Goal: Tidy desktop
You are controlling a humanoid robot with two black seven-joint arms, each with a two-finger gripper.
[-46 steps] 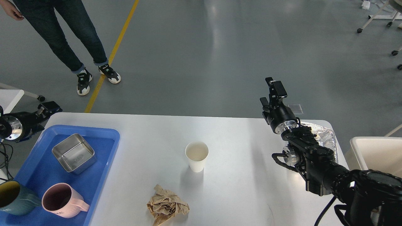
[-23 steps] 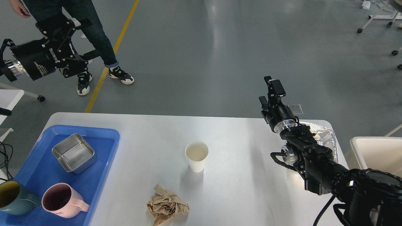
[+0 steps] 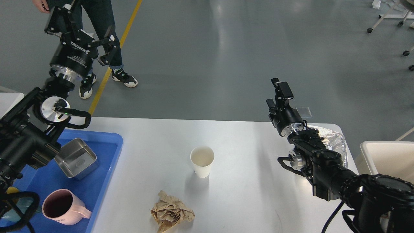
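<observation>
The desktop (image 3: 245, 155) fills the lower middle of the frame, with a paper cup (image 3: 202, 165) at its centre and a crumpled brown paper (image 3: 172, 211) below it. At upper left the left gripper (image 3: 85, 22) hangs over the floor, fingers spread wide and empty. Right of centre the right gripper (image 3: 280, 92) points up; I cannot tell how far its fingers are parted.

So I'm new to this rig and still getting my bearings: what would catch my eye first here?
Two black arms rise over the desktop: the left gripper is raised high at the far left with its fingers spread, and the right gripper is held up over the table's right side. Mid-table stands a white paper cup, with a crumpled brown paper nearer me. At left, a blue tray holds a steel tin and pink mug.
</observation>
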